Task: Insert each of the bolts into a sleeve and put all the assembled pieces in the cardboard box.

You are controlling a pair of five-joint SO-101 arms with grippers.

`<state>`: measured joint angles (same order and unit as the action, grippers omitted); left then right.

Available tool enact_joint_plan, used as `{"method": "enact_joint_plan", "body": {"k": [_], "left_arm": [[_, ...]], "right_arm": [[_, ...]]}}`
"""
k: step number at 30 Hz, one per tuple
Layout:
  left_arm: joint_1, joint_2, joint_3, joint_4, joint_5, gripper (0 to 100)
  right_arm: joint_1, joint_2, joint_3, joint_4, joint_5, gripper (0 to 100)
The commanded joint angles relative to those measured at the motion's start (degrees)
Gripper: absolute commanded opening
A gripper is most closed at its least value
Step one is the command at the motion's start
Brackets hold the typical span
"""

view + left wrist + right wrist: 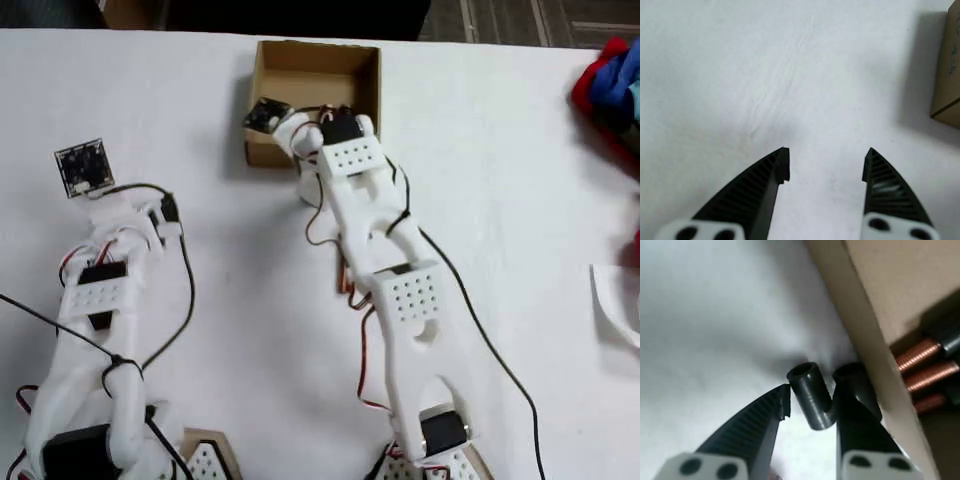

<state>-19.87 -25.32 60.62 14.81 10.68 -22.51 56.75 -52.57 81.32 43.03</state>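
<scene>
Two tools open: left tool (pixel 826 150) wide above table (pixel 765 75), right tool (pixel 812 387) straddling sleeve (pixel 811 402) beside cardboard box (pixel 865 315).

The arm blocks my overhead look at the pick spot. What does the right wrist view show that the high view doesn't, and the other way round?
Right wrist view alone: a black sleeve between the open jaws, a second sleeve beside the box, and copper bolts lying inside it.
High view alone: the left arm off to the side, apart from the box, and coloured cloth at the edge of the table.
Both: the box and the white table.
</scene>
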Motion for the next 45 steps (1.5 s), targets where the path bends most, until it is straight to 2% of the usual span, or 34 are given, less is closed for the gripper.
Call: {"method": "enact_joint_plan", "body": {"k": [1, 9, 14, 18, 30, 45], "left_arm": [[-0.35, -1.67, -0.22, -1.14, 0.26, 25], [-0.35, -1.67, -0.22, -1.14, 0.26, 25], [-0.35, -1.67, -0.22, -1.14, 0.26, 25], [-0.35, -1.67, -0.22, -1.14, 0.26, 25], [-0.35, -1.67, -0.22, -1.14, 0.26, 25], [-0.35, -1.67, -0.22, -1.05, 0.26, 25]], "right_arm": [[1.01, 0.84, -1.93, -1.45, 0.26, 13.0], [0.22, 2.42, -1.93, 4.09, 0.26, 12.2], [-0.57, 0.04, -1.93, 11.56, 0.26, 1.7], [-0.22, -0.92, -1.93, 15.52, -0.18, 5.5], [-2.15, -0.22, -1.41, 11.03, -0.26, 8.0], [-2.24, 5.05, -3.43, 10.95, -0.26, 8.0]]}}
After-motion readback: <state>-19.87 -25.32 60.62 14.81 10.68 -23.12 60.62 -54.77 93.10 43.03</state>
